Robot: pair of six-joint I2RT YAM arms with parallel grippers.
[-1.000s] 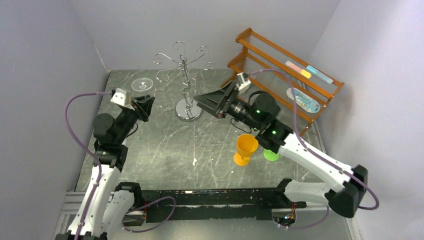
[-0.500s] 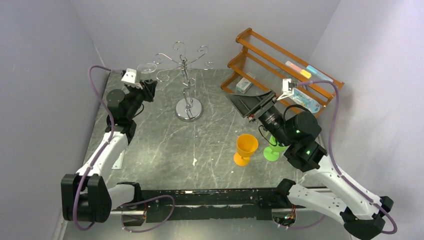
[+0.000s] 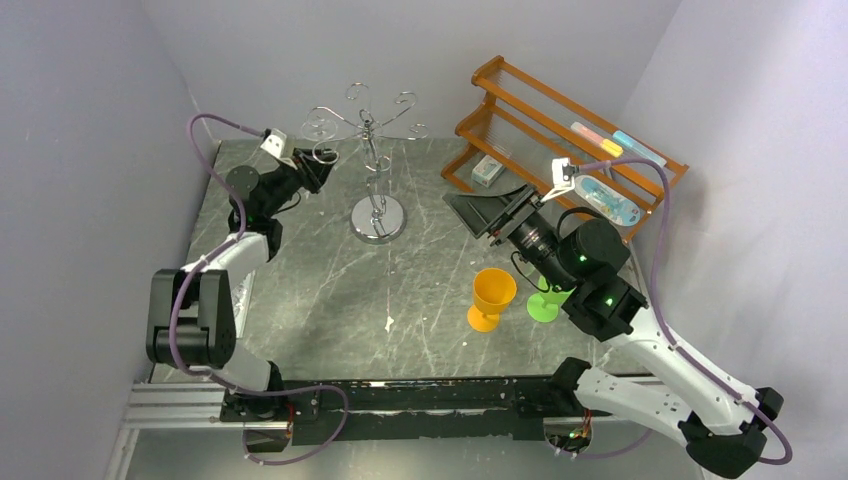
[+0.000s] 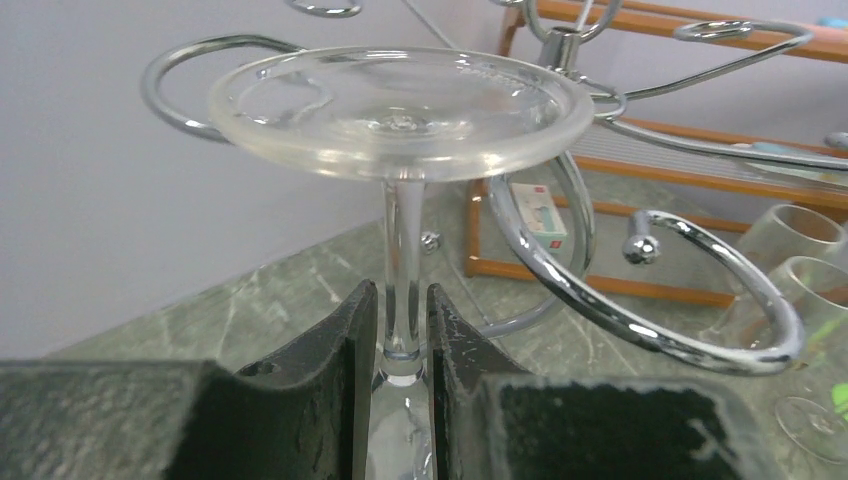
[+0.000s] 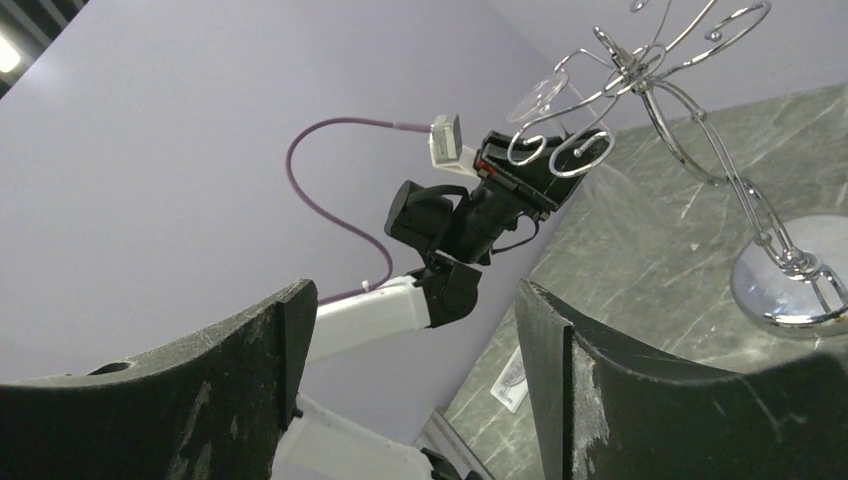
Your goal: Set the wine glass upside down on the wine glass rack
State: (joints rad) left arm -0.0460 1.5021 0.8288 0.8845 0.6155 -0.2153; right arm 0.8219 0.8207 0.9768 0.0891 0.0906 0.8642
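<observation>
One table (image 3: 330, 290), maybe marble, lilac-walled | left fingers (image 4: 330, 370) clamp wine glass (image 4: 400, 110) | right fingers (image 5: 230, 400) wide

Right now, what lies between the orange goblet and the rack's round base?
Between orange goblet and rack base: only bare tabletop, top external view.

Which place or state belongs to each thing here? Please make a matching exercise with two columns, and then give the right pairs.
Things
1. wine glass
2. left claw
3. right claw
4. orange cup

Places or states
A. open, holding nothing
B. upside down, foot on top, near a curled arm of the wine glass rack
C. standing upright on the table
D. shut on the wine glass

Pairs: 1-B, 2-D, 3-A, 4-C
</observation>
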